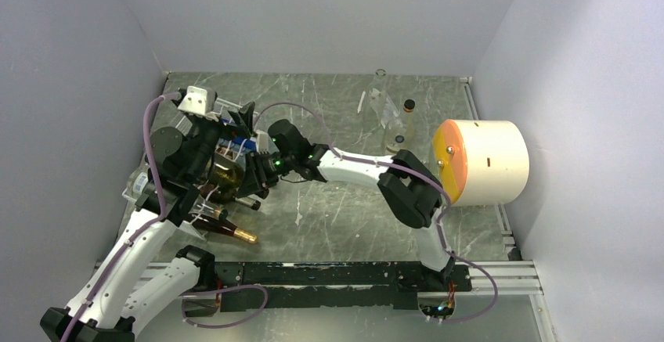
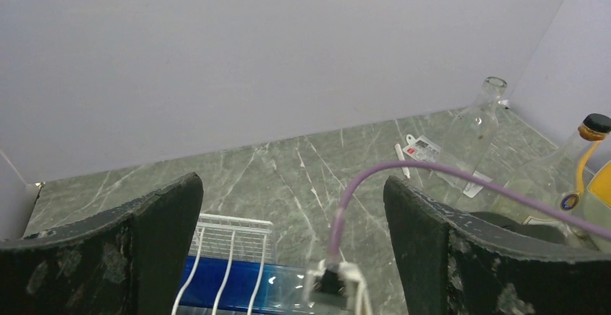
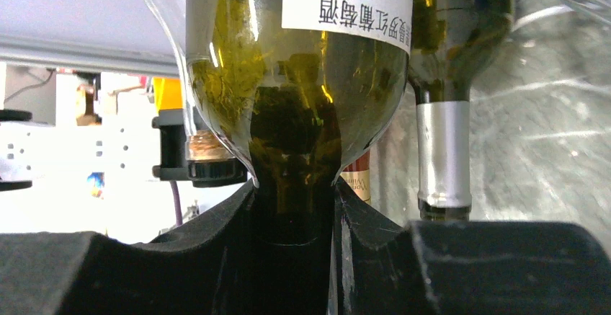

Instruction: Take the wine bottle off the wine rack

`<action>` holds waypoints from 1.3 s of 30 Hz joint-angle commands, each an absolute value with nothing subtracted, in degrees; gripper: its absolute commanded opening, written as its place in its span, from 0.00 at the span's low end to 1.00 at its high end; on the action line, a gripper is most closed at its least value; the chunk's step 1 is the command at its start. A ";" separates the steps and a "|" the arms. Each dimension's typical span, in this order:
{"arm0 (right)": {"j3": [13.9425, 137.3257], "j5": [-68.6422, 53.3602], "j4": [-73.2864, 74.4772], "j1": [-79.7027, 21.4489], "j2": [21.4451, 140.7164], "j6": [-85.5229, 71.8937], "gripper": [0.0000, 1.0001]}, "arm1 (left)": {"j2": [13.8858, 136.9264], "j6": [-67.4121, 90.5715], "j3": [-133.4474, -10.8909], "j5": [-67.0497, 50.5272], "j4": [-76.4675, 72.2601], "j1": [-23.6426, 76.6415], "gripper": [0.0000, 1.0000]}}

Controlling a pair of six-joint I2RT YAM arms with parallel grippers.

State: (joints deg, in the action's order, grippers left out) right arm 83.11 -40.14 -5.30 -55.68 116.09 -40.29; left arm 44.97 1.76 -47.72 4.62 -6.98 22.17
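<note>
Left wrist: the left jaws stand wide apart with nothing held. Between and below their fingers (image 2: 115, 257) lie the rack's (image 2: 232, 221) white wires, with something blue under them, and a purple cable (image 2: 432, 169) crosses in front of the jaws. Beyond the right finger a clear bottle (image 2: 479, 124) and a black-capped bottle (image 2: 587, 149) stand on the worktop (image 2: 288, 156)

Right wrist: the right jaws are shut tight on the neck of the wine bottle (image 3: 288, 77), green glass with a white label, its shoulder just above the fingers (image 3: 144, 272). Just right of the jaws is a dark bottle (image 3: 443, 149) with a silver foil neck

Top: the right jaws reach to the worktop's left side, where the wine bottle lies among other bottles on the rack, largely hidden by both arms. The left jaws hover just behind them. A gold-topped bottle (image 1: 235, 232) lies just nearer than the right jaws; a cream cylinder (image 1: 493, 162) is well off to their right
</note>
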 commanded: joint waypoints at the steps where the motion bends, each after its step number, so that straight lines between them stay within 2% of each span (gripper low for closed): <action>1: 79.95 -33.53 -15.96 -54.00 106.55 -40.96 0.00 | 45.41 2.11 -49.26 2.52 -7.48 21.58 0.99; 8: 70.08 -30.30 -16.26 -49.22 95.89 -42.26 0.00 | 45.98 2.03 -49.20 -0.63 -8.04 21.61 0.99; 13: 63.55 -26.80 -7.67 -45.71 86.53 -38.49 0.00 | 47.04 1.45 -49.17 -7.35 -9.49 21.60 0.99; 19: 59.37 -23.01 4.46 -43.34 77.03 -33.12 0.00 | 50.50 2.33 -49.26 -23.81 -12.92 21.60 0.99; 23: 61.28 -18.01 16.37 -43.29 72.44 -28.19 0.00 | 54.26 3.54 -47.82 -38.41 -19.20 22.32 0.99; 26: 63.43 -13.14 25.31 -43.21 69.65 -25.30 0.00 | 56.47 2.93 -45.83 -43.97 -23.01 25.11 0.99; 29: 65.74 -11.31 33.89 -43.07 67.43 -22.64 0.00 | 56.88 -6.06 -45.03 -40.84 -18.86 31.52 0.99; 34: 68.00 -13.71 44.22 -43.11 66.59 -19.52 0.00 | 56.45 -23.99 -42.99 -25.15 -9.89 46.75 0.99; 39: 64.78 -17.13 44.23 -43.20 63.10 -20.10 0.00 | 56.75 -36.34 -39.88 -10.67 -10.70 58.49 0.98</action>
